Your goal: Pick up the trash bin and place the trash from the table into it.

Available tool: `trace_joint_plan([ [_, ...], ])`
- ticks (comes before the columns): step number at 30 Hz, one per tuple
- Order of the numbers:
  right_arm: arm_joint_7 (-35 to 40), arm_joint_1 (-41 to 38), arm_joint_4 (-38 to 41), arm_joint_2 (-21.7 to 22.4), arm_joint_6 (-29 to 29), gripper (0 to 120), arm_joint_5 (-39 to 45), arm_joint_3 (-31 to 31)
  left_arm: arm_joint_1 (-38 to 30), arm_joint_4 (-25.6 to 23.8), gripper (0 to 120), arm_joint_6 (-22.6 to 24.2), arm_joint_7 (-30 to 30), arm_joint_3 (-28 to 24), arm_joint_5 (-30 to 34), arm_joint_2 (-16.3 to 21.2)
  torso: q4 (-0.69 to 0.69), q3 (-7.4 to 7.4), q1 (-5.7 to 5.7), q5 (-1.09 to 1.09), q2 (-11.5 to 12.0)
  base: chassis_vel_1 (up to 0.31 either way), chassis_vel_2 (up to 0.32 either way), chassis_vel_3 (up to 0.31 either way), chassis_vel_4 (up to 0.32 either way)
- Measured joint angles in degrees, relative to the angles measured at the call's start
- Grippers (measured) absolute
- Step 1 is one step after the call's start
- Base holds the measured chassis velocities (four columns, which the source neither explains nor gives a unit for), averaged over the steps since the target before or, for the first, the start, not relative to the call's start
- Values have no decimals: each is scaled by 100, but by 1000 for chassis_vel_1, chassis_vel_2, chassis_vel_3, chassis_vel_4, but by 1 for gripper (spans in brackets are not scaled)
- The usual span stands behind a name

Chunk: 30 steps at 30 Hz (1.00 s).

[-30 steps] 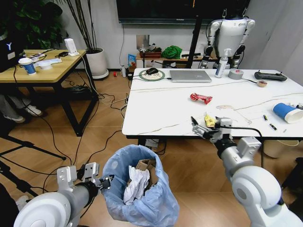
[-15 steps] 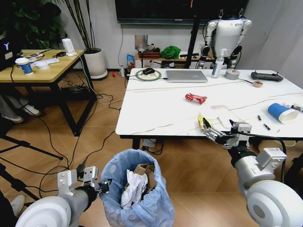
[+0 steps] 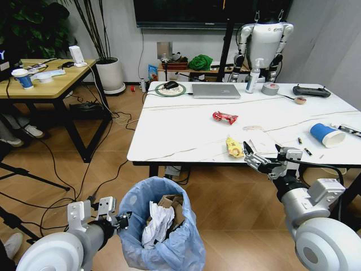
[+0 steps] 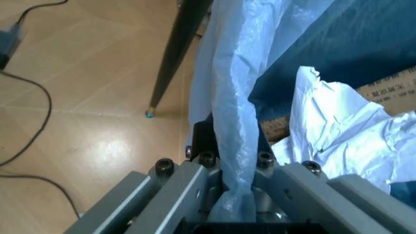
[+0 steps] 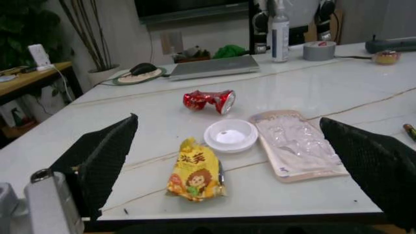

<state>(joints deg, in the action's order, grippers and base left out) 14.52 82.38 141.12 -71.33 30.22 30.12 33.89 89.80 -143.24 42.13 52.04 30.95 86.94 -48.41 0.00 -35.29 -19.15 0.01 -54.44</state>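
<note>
The trash bin [image 3: 163,237], lined with a crinkled light-blue bag, hangs low in front of the table [image 3: 180,141]. My left gripper [image 3: 117,219] is shut on its rim, and the bag's edge is pinched between the fingers [image 4: 237,165]. White paper [image 4: 338,131] and brown cardboard [image 3: 172,200] lie inside. My right gripper [image 3: 262,161] is open just off the table's front edge, a little right of a yellow wrapper [image 3: 233,148] [image 5: 195,175]. Its fingers [image 5: 97,156] are spread wide around nothing. Farther back lie a crushed red can [image 3: 224,117] [image 5: 211,100], clear plastic [image 5: 295,148], a white lid [image 5: 229,135] and a blue cup [image 3: 324,134].
A silver laptop [image 3: 215,91], a spray bottle [image 3: 251,76], a grey tape roll [image 3: 270,88] and a black controller [image 3: 308,91] sit along the table's far side. A wooden desk [image 3: 45,76] stands at the left. Cables cross the floor [image 3: 113,164].
The whole head view has shifted, so the camera moved. My right gripper, earlier over the table edge at the yellow wrapper, now sits back off the edge and to its right. The left still holds the bin.
</note>
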Motion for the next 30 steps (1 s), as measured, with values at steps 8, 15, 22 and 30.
trace_joint_plan([
  [8, 10, -14, -48, -10, 1, 100, 2, 6, -82, 0, 0, 0, 3, -27, 134, -10, 1, 0, 0, -1, 1, -105, -109, 111, 112],
  [15, 261, -239, -378, 180, -53, 100, 63, -244, -83, 0, 0, 0, 6, -40, 140, -4, 0, 0, 0, 3, 1, -59, -64, 72, 63],
  [22, 1048, -1002, -753, 596, 234, 100, 736, -933, -41, 0, 0, 0, 10, -49, 140, 29, 2, 0, 0, -2, 1, 0, 0, 0, 0],
  [30, 1600, -1766, -1143, 690, 590, 100, 1564, -1409, -10, 0, 0, 0, 12, -40, 136, 76, 2, 0, 0, -1, 1, 0, 0, 0, 0],
])
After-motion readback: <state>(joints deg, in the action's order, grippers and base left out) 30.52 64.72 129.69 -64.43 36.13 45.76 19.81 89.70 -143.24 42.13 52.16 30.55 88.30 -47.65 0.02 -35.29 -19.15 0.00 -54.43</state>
